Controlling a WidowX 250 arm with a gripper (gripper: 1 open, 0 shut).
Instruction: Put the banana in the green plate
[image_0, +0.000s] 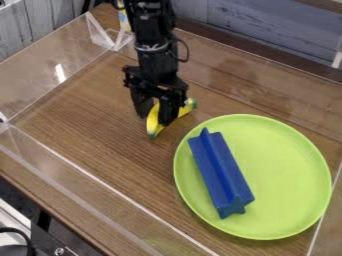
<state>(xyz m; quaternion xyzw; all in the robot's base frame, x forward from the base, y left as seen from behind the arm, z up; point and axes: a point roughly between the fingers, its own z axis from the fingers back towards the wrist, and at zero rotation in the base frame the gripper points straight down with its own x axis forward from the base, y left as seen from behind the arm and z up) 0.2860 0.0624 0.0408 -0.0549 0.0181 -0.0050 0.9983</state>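
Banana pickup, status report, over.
Gripper straddling banana, grip unconfirmed. Banana on table, outside green plate. Blue block lying in plate.

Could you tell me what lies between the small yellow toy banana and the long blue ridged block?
In the camera view, only bare brown wooden tabletop and the round lime-green plate's rim separate the small yellow toy banana from the long blue ridged block.
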